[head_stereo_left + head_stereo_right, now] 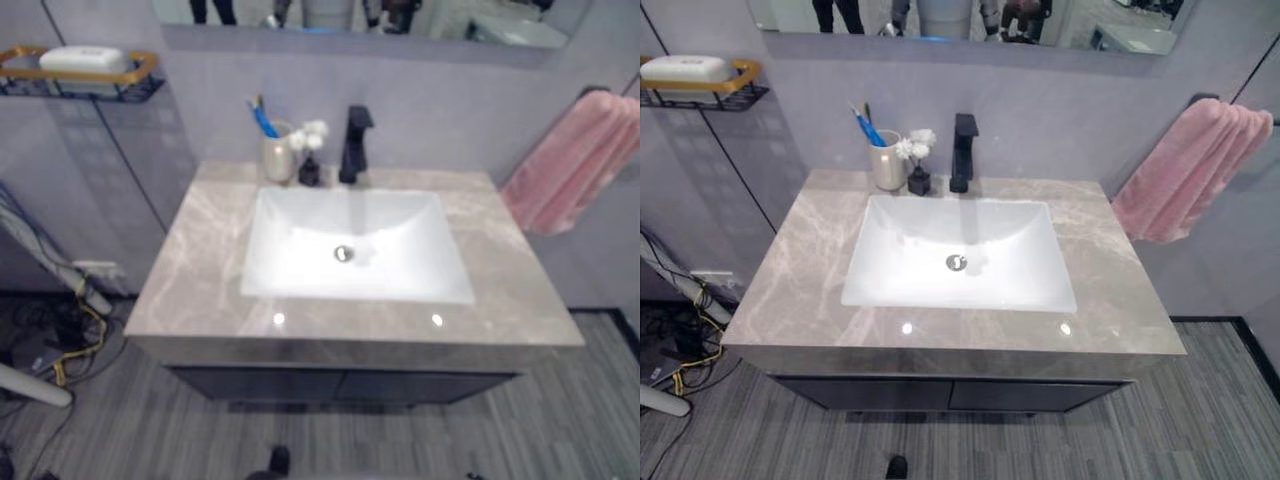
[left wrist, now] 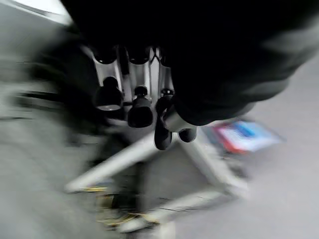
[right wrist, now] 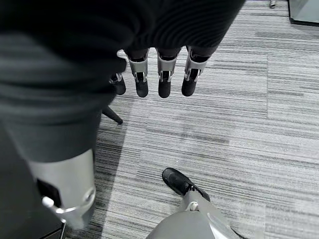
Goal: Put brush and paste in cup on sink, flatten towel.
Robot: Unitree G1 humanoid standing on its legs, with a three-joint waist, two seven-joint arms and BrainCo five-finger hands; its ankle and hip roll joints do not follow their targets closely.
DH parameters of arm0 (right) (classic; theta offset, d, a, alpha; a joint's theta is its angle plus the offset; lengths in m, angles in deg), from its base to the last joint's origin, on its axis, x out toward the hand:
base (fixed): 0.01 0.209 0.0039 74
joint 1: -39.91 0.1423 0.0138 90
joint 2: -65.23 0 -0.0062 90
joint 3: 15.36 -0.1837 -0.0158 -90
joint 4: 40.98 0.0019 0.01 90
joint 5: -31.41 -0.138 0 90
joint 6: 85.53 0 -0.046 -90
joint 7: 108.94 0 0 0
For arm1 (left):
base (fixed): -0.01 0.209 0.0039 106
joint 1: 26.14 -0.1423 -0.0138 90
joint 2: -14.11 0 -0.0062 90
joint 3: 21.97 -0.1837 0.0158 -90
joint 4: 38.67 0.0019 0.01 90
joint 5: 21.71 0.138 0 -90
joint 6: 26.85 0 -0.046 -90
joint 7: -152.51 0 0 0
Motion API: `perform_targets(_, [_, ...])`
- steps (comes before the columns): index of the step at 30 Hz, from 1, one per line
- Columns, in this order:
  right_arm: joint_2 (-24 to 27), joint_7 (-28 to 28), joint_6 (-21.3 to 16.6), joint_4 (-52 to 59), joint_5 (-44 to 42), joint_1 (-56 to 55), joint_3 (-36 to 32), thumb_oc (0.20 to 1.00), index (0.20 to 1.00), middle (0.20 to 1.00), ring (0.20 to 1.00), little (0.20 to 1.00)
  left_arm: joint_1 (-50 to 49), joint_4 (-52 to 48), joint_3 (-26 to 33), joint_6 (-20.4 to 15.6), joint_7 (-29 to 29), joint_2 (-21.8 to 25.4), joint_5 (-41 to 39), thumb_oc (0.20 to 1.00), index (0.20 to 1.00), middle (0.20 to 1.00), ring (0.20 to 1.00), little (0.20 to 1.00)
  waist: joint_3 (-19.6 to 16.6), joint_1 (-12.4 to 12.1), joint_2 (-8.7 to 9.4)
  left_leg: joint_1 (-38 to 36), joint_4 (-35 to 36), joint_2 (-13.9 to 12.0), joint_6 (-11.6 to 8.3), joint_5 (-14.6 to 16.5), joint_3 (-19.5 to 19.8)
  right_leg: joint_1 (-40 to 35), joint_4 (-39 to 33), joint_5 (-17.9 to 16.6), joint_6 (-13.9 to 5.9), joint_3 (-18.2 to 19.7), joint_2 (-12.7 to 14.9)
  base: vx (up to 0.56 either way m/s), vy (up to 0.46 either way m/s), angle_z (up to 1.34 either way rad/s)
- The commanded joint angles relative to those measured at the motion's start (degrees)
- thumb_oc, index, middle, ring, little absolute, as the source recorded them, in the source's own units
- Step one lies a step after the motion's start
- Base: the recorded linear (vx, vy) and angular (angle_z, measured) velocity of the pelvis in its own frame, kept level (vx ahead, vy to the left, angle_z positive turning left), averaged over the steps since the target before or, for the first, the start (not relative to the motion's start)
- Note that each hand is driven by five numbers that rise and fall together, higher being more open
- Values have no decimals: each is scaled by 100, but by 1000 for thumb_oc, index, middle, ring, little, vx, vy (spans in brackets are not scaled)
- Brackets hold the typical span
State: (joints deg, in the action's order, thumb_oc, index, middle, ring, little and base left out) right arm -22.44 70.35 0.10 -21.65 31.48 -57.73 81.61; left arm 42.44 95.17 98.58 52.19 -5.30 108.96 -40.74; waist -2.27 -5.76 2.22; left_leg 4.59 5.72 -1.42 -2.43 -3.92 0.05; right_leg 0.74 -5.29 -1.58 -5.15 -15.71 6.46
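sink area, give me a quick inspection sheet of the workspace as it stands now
surface: grey marble-look counter around a white rectangular basin, bare and dry-looking
job's things: beige cup at the back of the counter, left of the black tap, with a blue brush already standing in it; paste cannot be made out; pink towel hangs bunched on the wall rail at right
clutter: small dark vase of white flowers between cup and tap
hands: left hand and right hand hang over the floor, fingers relaxed, holding nothing
cables: a tangle on the floor at left
surroundings: wall shelf with a white block, mirror above
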Motion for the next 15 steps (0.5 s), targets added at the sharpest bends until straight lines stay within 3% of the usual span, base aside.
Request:
perform_targets(1, [299,-63,88,3,229,271,251,1000,1000,1000,1000,1000,257,668,-571,183,-804,130,-391,1000,1000,1000,1000,1000,159,190,76,-310,-72,-95,248,520,3,-168,29,136,-12,56,44,-18,6,-19])
perform_targets(2, [331,-72,94,53,249,335,282,1000,1000,1000,1000,1000,406,1238,-865,308,-1010,120,-350,1000,1000,1000,1000,1000,145,259,43,-339,-72,-110,247,515,-28,-170,29,134,-2,101,36,-28,10,-20])
perform_targets(3, [432,-111,93,39,289,504,359,1000,1000,1000,1000,1000,731,2229,-1705,619,-1475,50,310,1000,1000,1000,1000,1000,121,380,-37,-428,-72,-140,255,533,-113,-182,29,131,11,226,1,-23,9,-15])
perform_targets(4, [432,-111,93,39,290,505,357,1000,1000,1000,1000,1000,735,2232,-1707,617,-1475,50,309,1000,1000,1000,1000,1000,116,379,-36,-419,-72,-138,256,529,-113,-173,29,129,11,226,4,-8,9,-34])
perform_targets(7, [473,-106,94,-73,459,579,535,1000,1000,1000,1000,1000,995,2464,-2528,641,-1653,-114,1180,1000,1000,1000,1000,1000,69,474,-86,-532,-72,-169,277,571,-159,-179,29,139,40,433,-54,3,1,-35])
perform_targets(11, [448,-107,112,-264,519,710,720,1000,1000,1000,1000,1000,1287,2575,-3082,678,-1879,-264,1234,1000,1000,1000,1000,1000,56,481,-85,-589,-157,-137,309,617,54,-149,29,134,80,683,-113,-22,-6,-17])
perform_targets(13, [452,-151,99,-322,399,937,792,1000,1000,1000,1000,1000,1539,2468,-3544,601,-1814,-359,1434,1000,1000,1000,1000,1000,190,375,-21,-307,-776,209,308,888,1159,28,58,34,119,1030,-134,-129,9,-40])
perform_targets(15, [373,-167,72,-368,349,1017,826,1000,1000,1000,1000,1000,1727,2632,-3699,623,-1762,-419,1649,1000,1000,1000,1000,1000,227,333,24,-163,-1126,446,334,1094,1628,196,125,-51,99,1355,-154,-100,61,-88])
